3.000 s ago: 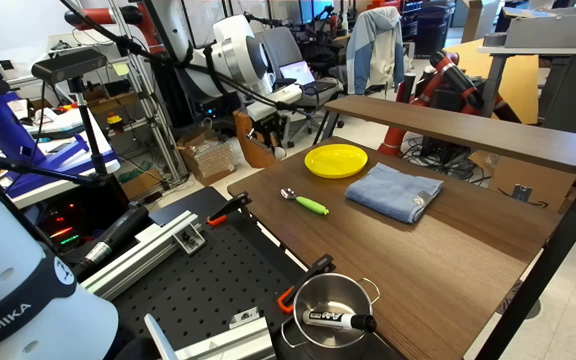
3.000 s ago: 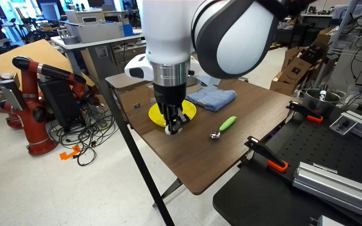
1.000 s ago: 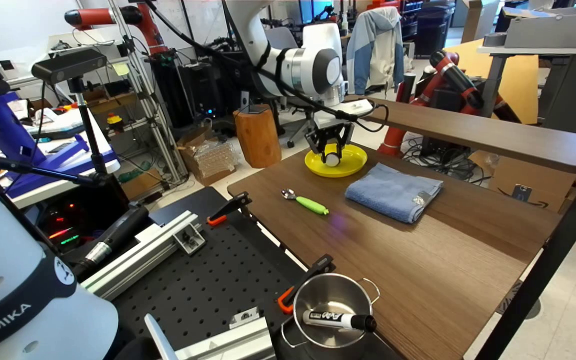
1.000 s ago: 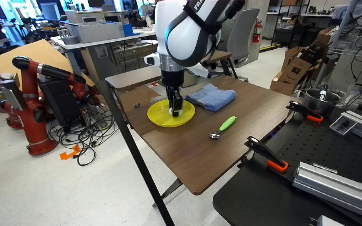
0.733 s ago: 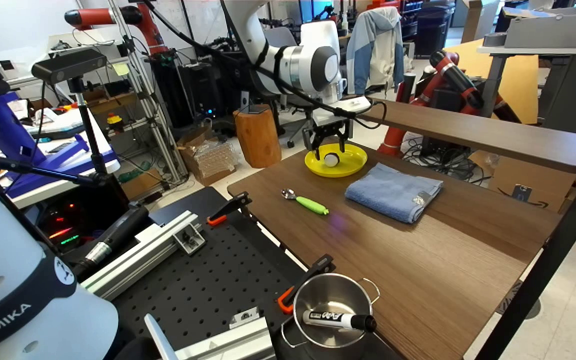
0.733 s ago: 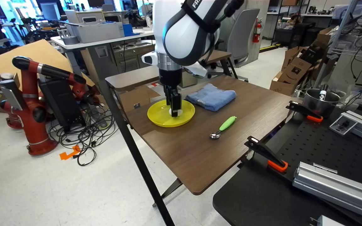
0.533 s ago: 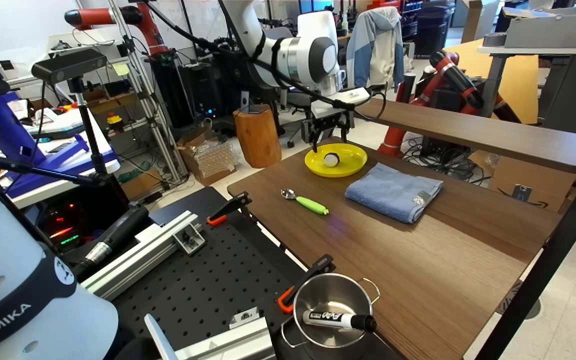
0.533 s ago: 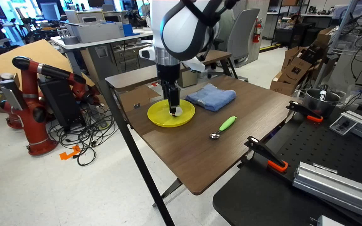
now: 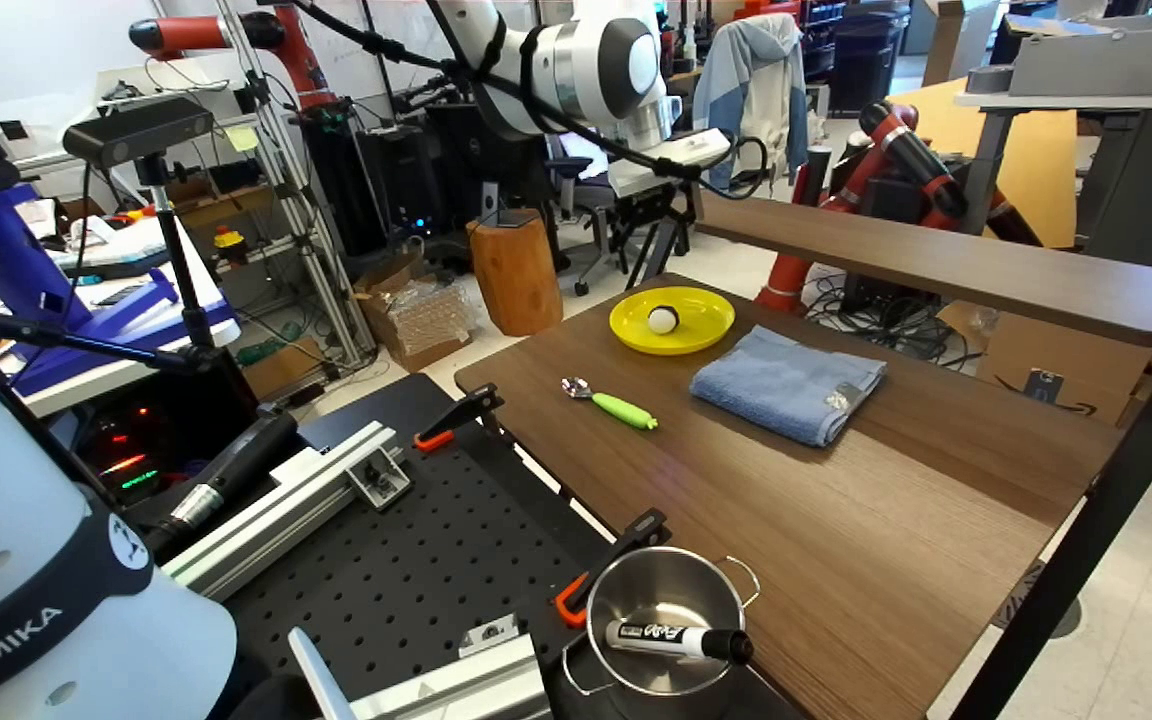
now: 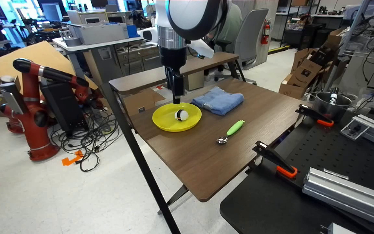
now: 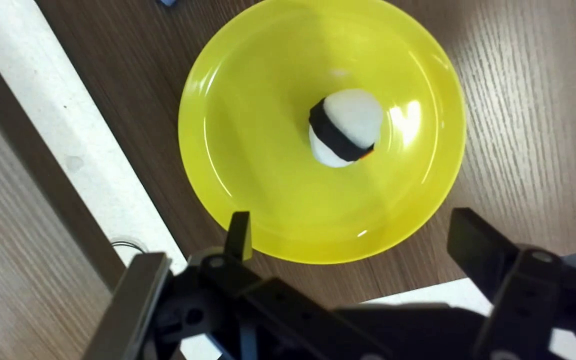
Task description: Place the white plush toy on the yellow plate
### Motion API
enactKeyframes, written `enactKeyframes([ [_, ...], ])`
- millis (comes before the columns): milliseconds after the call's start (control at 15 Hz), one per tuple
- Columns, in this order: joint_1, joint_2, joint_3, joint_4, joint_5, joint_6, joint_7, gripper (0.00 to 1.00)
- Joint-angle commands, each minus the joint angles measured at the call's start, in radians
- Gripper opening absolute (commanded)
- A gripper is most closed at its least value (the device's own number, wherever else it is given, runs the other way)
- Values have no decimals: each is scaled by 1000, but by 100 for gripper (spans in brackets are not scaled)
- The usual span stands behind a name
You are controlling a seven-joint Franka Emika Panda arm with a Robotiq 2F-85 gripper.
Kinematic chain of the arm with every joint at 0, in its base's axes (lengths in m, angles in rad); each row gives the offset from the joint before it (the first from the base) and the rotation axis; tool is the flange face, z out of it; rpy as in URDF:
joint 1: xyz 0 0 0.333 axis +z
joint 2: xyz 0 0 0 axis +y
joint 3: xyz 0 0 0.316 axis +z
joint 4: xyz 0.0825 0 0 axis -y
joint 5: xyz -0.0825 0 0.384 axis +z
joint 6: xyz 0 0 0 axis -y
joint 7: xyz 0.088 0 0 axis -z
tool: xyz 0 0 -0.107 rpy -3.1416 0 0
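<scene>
The white plush toy (image 11: 358, 112), a small round lump with a black band, rests on the yellow plate (image 11: 268, 150) a little off its middle. Both exterior views show the toy (image 9: 662, 320) (image 10: 183, 115) inside the plate's rim (image 10: 166, 123). My gripper (image 11: 352, 219) is open, its black fingers wide apart with nothing between them. In an exterior view the gripper (image 10: 176, 100) hangs above the plate's far part, apart from the toy. Nothing hides the toy in the wrist view.
A folded blue cloth (image 9: 786, 385) lies beside the plate. A spoon with a green handle (image 9: 624, 410) is on the wooden table (image 9: 836, 540). A raised shelf (image 9: 916, 260) runs along one table edge. A steel pot (image 9: 608, 600) holding a marker stands near the clamps.
My gripper brought the toy over the plate, opened and let it go there. Since then the gripper has risen away while the toy stays on the plate.
</scene>
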Motion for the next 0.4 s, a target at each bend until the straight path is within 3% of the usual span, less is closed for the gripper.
enactKeyframes([
  [0,9,4,-8,5,10,-1,-6,100],
  [333,9,5,-8,9,11,-1,-6,100],
])
